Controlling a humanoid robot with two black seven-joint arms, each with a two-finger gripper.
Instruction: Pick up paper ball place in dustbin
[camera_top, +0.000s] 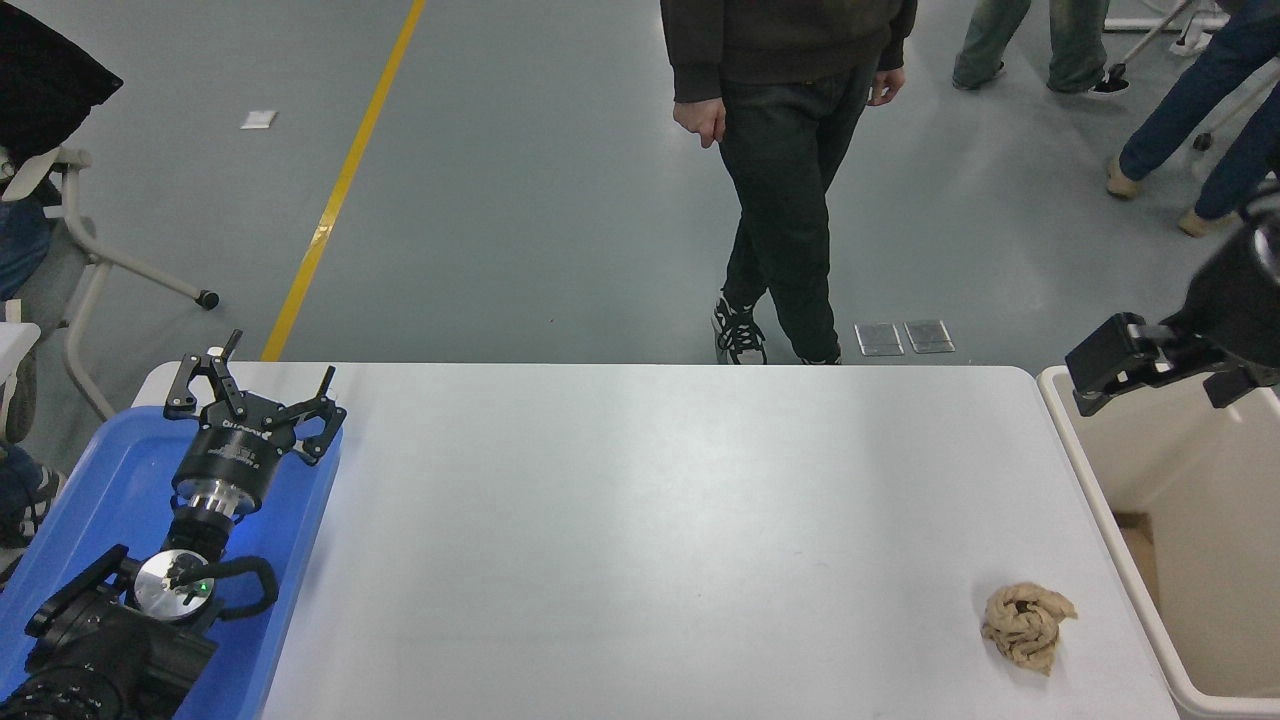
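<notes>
The paper ball (1026, 625), a tan-brown crumpled wad, lies on the white table (640, 520) near its front right corner, close to the dustbin's left rim. The dustbin (1098, 500) is a large beige bin standing just off the table's right edge. My right gripper (1165, 375) hangs at the right edge of the picture, above the dustbin's far left corner. It is open and empty, well behind the ball. My left gripper (252, 400) is open and parked at the lower left over a blue tray.
The blue tray (110, 480) lies at the table's left edge under the left arm. A person in dark clothes (780, 150) stands on the floor just beyond the far edge. More legs show at the top right. A chair frame (100, 260) stands at the left.
</notes>
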